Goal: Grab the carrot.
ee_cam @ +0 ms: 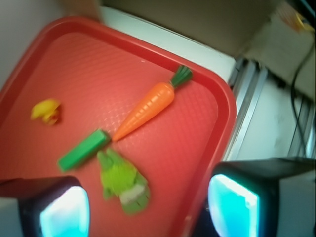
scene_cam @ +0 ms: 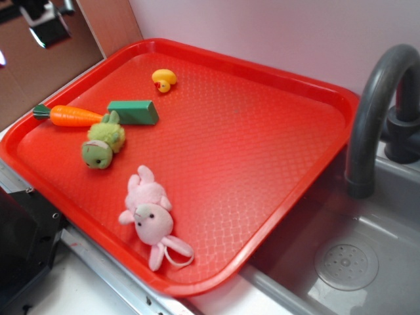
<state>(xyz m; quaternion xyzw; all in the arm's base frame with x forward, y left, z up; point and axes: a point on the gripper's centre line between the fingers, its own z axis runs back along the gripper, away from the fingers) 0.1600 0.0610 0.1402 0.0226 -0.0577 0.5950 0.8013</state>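
Carrot point(scene_cam: 73, 116) lies flat on the red tray point(scene_cam: 262, 164), near the tray's edge, and nothing holds it. Its pointy tip almost touches the green block point(scene_cam: 134, 111), and the yellow-green plush toy point(scene_cam: 103, 144) sits just beside them. Our hand point(ee_cam: 148, 205) hangs up above the tray with its two fingers point(ee_cam: 232, 200) spread wide and empty. We think the grab has not started. We must go down, fit the fingers around the carrot, and squeeze.
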